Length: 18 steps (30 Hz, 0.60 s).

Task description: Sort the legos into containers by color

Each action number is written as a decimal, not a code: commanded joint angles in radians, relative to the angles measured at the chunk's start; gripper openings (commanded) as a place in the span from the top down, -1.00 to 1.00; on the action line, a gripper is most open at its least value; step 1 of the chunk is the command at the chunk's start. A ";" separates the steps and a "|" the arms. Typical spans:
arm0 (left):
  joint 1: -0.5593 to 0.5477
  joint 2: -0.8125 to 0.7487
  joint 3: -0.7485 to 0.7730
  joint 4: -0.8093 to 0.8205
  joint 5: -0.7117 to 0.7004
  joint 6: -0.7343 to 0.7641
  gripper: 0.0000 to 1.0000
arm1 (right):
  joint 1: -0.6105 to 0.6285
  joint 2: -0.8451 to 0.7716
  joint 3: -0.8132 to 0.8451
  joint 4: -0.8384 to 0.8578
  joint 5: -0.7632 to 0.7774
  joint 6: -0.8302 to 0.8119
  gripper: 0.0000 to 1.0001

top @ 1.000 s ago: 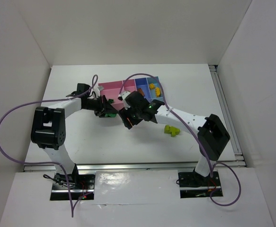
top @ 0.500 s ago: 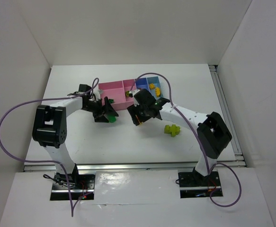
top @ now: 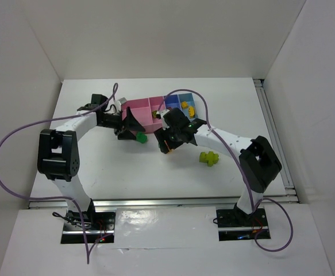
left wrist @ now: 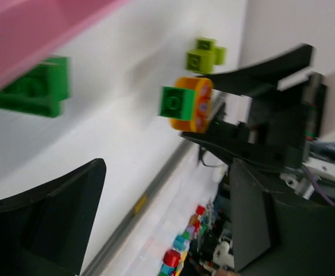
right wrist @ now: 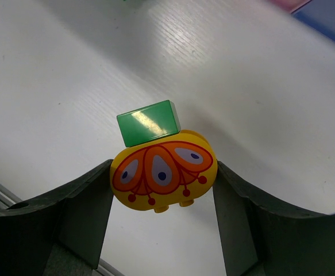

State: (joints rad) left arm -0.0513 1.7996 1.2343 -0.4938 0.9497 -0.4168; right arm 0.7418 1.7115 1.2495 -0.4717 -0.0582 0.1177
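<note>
Top view, left gripper (top: pixel 128 123): jaws spread and empty, at the near wall of the wide pink plastic bin (top: pixel 139 106).
Top view, dark green plastic brick (top: pixel 138 137): on the white table (top: pixel 98 167), just beside that bin and outside it.
Top view, right gripper (top: pixel 168 140): hangs over the table in front of the row of bins, close to the left gripper. A lime green brick cluster (top: pixel 209 157) lies apart on its right.
Top view, hazard: the two wrists work near each other, so a careless swing by either could make them collide.
Left wrist view, fingers (left wrist: pixel 46 213): wide apart with nothing between them.
Left wrist view, dark green plastic brick: beside the pink wall; contact cannot be judged.
Left wrist view, hazard: the brick is unsorted where it lies. A sweeping finger could push it along the table or shove the bins.
Right wrist view, yellow rounded brick (right wrist: pixel 164 172): plastic with an orange printed pattern, pinched between the right gripper's pads.
Right wrist view, small green block (right wrist: pixel 149 122): glossy plastic, seated on top of the yellow rounded brick.
Right wrist view, hazard: two colours are joined, so dropped as one, one colour ends up in the wrong bin. The curved sides may also let the piece twist in the pinch.
</note>
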 commanded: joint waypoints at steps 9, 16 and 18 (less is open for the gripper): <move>-0.108 0.038 -0.028 0.241 0.201 -0.092 -0.80 | 0.013 -0.053 0.103 0.021 -0.031 -0.039 -0.06; -0.136 0.108 -0.030 0.365 0.230 -0.189 -0.77 | 0.013 -0.064 0.136 -0.005 -0.043 -0.038 -0.06; -0.136 0.135 -0.010 0.379 0.267 -0.201 -0.77 | 0.022 -0.064 0.136 0.004 -0.043 -0.038 -0.06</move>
State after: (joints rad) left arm -0.1818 1.8980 1.2045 -0.1925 1.1492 -0.5835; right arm 0.7471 1.7027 1.3422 -0.4805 -0.0921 0.0841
